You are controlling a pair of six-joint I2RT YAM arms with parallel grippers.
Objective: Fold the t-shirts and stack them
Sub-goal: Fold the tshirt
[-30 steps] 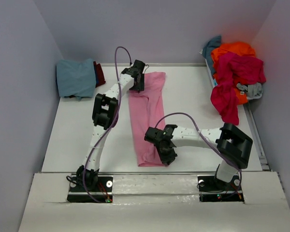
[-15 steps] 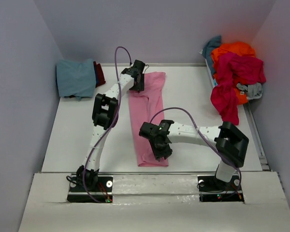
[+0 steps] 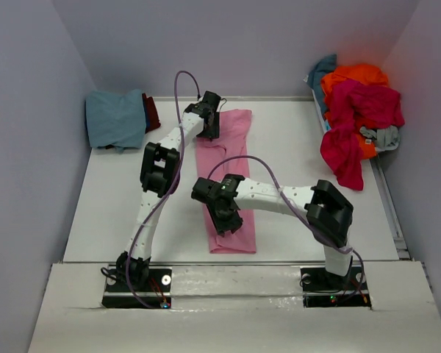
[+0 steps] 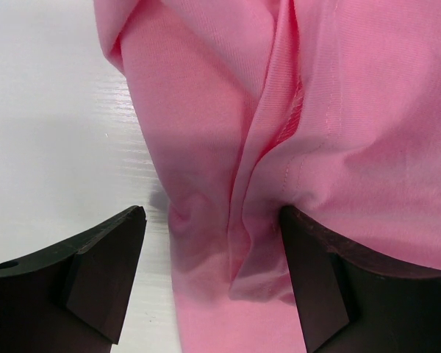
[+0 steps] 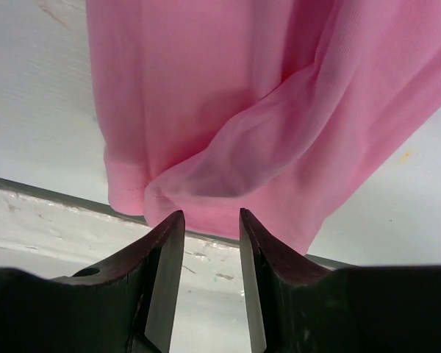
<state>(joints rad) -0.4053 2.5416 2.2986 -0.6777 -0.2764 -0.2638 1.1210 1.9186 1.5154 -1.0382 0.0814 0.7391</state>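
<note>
Far left, a folded teal-blue t-shirt [image 3: 116, 118] lies in the corner against the left wall, a dark red cloth [image 3: 152, 112] showing at its right edge. Bare white table [image 3: 103, 198] runs from there down to the near edge.

At centre, the pink t-shirt [image 3: 237, 140], folded into a long narrow strip, stretches from near the far edge to the table's near lip, its left border slightly wavy. The left gripper [image 3: 209, 126] sits low at the strip's far end. Its jaws are spread wide to either side of a raised fold of pink cloth and grip nothing, the left finger over bare table, the right over the shirt. The right gripper [image 3: 229, 222], reaching across from the right base, is over the strip's near half. Its jaws are parted by a narrow gap with nothing between them, and the wrist view shows the shirt's near end just beyond the tips, by the table's front edge.

Right of the strip lies a broad open stretch of table. In the far right corner, a heap of t-shirts [image 3: 353, 92] sits along the right edge: an orange t-shirt [image 3: 356, 75], a crimson-magenta t-shirt [image 3: 371, 107] trailing toward the near side, a grey t-shirt [image 3: 384, 137] and a teal t-shirt [image 3: 322, 71].
</note>
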